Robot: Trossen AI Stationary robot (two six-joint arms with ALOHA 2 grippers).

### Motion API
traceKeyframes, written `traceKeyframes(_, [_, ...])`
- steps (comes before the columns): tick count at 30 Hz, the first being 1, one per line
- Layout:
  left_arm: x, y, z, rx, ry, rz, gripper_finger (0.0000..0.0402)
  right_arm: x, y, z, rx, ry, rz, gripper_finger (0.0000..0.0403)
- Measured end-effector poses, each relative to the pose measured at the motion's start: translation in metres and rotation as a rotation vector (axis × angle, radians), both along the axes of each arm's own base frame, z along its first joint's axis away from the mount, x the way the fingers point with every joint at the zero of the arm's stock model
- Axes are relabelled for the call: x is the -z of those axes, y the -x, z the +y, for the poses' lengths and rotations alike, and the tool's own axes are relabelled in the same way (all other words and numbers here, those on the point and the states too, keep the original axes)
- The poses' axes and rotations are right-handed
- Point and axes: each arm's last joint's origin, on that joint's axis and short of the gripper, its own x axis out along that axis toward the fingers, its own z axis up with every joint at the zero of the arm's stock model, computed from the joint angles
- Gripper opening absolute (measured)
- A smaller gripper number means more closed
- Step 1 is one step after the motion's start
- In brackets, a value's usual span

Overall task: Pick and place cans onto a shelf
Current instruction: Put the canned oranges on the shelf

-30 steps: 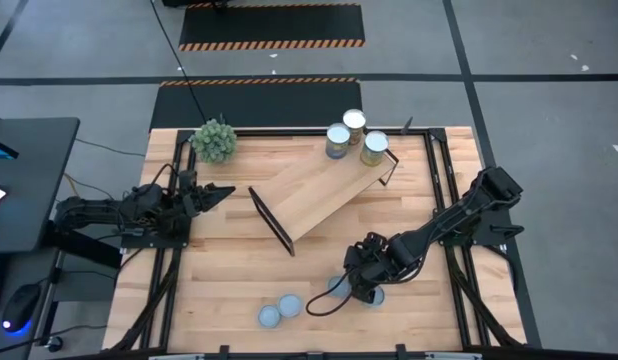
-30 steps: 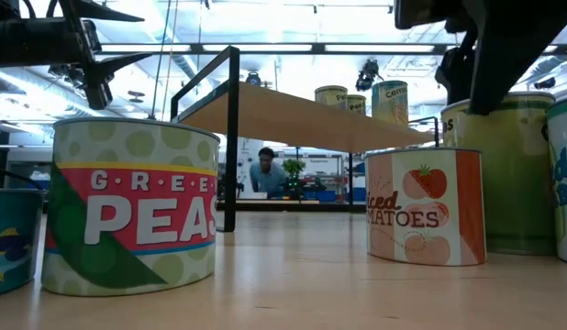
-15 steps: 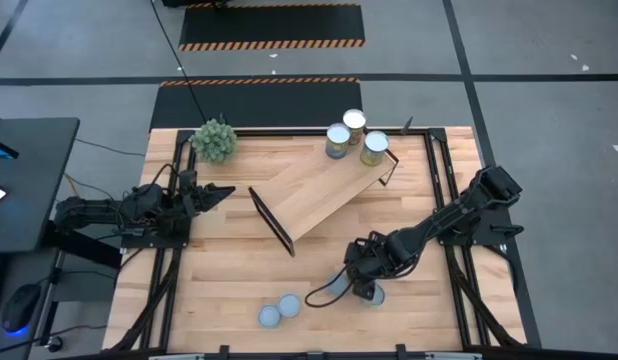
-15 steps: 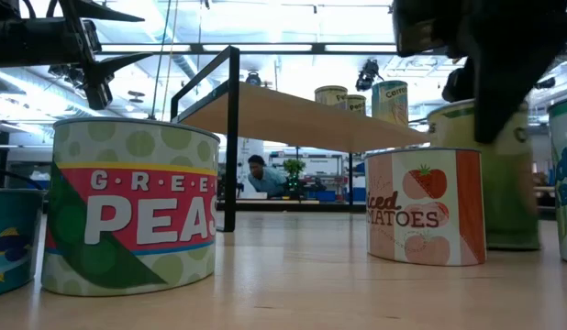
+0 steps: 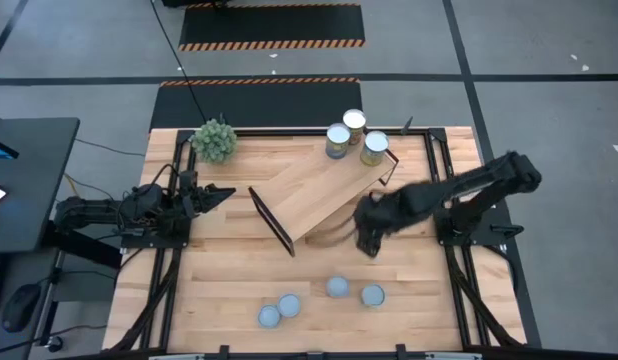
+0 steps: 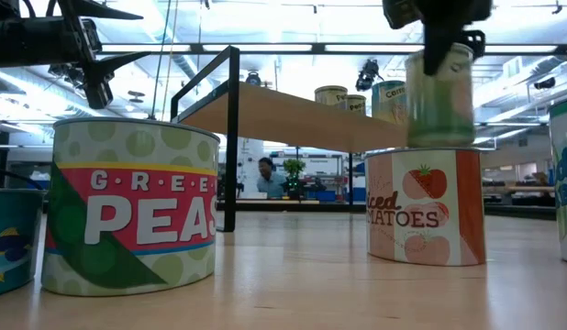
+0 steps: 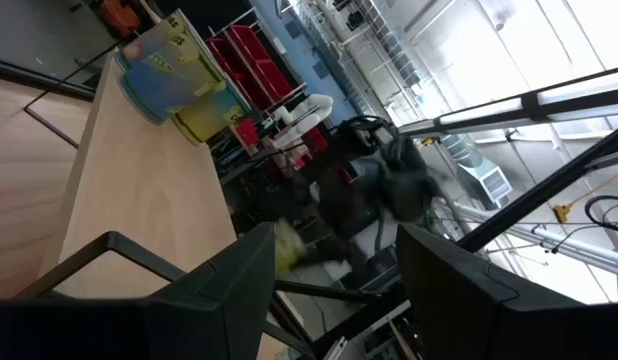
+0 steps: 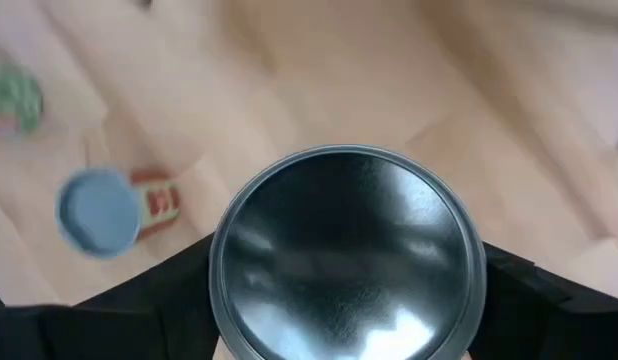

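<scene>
The left gripper [image 5: 221, 192] is waiting with its fingers apart at nine o'clock of the table, empty. The right gripper [image 5: 369, 222] is clamping a small metal can with a round silvery top [image 8: 346, 258], carrying it clear of the tabletop just off the four o'clock edge of the long light-wood shelf with black end frames [image 5: 319, 192]. The can is sitting squarely between the fingers; judged sound practice is keeping it upright, clearing the plank edge, and setting down beside the three cans standing at the shelf's one o'clock end [image 5: 353, 135] without nudging them.

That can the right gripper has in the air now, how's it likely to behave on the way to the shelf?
The can looks like rigid metal, so it should not deform between the right gripper fingers. Its smooth, shiny lid and round wall suggest it may slip or twist if the grip is light. It is tall for its base, so on the shelf it could tip if released tilted.
</scene>
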Motion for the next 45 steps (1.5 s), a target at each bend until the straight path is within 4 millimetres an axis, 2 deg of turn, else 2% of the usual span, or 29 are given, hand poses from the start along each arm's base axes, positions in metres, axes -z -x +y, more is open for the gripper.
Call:
traceKeyframes(4, [0.000,0.000,0.000,0.000,0.000,0.001,0.0215,-0.029,0.013,-0.025,0.084,0.002,-0.087,0.0321])
traceKeyframes(7, [0.000,0.000,0.000,0.000,0.000,0.002,0.0215,-0.047,0.014,-0.039,0.107,0.010,-0.145,0.0321])
traceKeyframes(11, [0.001,0.000,0.000,-0.001,-0.001,0.006,0.0215,-0.068,0.004,-0.056,0.126,0.042,-0.164,0.0321])
traceKeyframes(15, [0.001,0.000,0.000,-0.012,0.000,0.008,0.0215,-0.078,-0.015,-0.072,0.142,0.150,-0.091,0.0319])
traceKeyframes(21, [0.001,0.000,0.001,-0.018,0.002,0.008,0.0215,-0.072,-0.044,-0.098,0.204,0.171,-0.034,0.0319])
traceKeyframes(26, [0.001,0.000,0.001,-0.018,0.002,0.008,0.0215,-0.059,-0.057,-0.114,0.237,0.169,0.014,0.0323])
traceKeyframes(33, [0.001,0.000,0.000,-0.007,0.000,0.007,0.0215,-0.058,-0.059,-0.124,0.222,0.189,0.023,0.0328])
traceKeyframes(45, [0.001,0.000,0.000,0.000,-0.001,0.007,0.0215,-0.057,-0.058,-0.125,0.173,0.207,0.039,0.0367])
